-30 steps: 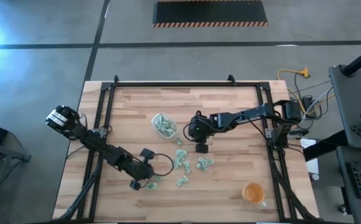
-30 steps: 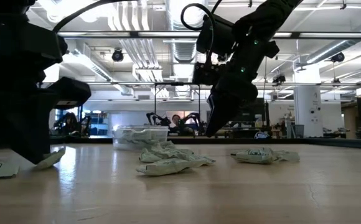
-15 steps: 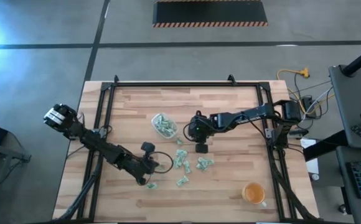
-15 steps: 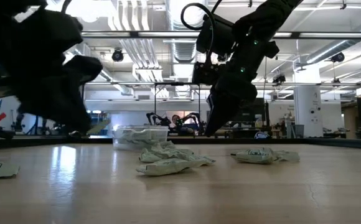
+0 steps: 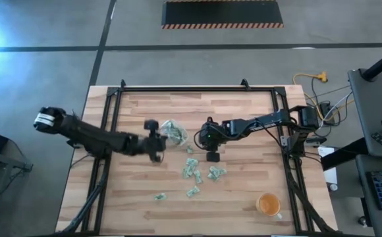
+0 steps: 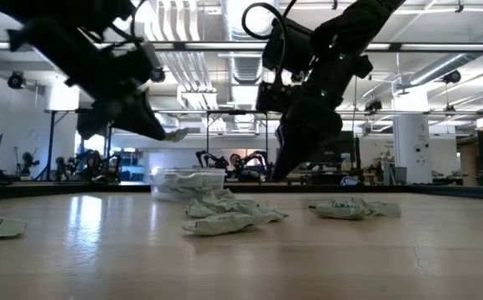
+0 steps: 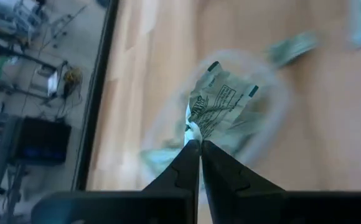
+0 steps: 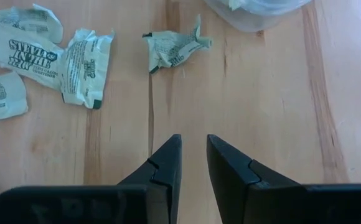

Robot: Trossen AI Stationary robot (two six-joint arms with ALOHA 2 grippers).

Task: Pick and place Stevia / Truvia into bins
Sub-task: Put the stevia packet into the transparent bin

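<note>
My left gripper point(image 5: 155, 146) is raised above the table beside the clear tub point(image 5: 174, 132), shut on one pale green and white Stevia packet point(image 7: 221, 104). In the left wrist view the tub shows blurred below the packet. The low view has this gripper point(image 6: 156, 130) high over the tub point(image 6: 187, 180). The tub holds several packets. More packets lie flat on the wood point(image 5: 192, 168), point(image 5: 215, 173), point(image 5: 159, 196). My right gripper point(image 5: 211, 150) hovers low near the table's middle, open by a narrow gap point(image 8: 193, 149), touching nothing. My left gripper pinches the packet by one crumpled corner point(image 7: 195, 129) between its two fingertips. The rest of the packet stands out beyond the fingers, lifted clear of the table, over the tub.
An orange cup with a handle point(image 5: 268, 205) stands near the table's near right corner. A black frame point(image 5: 178, 89) runs around the table. One crumpled packet point(image 8: 172, 47) lies between my right gripper and the tub point(image 8: 255, 14). Bare wood lies along the far side.
My left gripper rose from the table's near left part with one packet in its shut fingers and swung toward the far edge, up to the tub. Another packet stayed lying where the gripper was. My right arm kept still.
</note>
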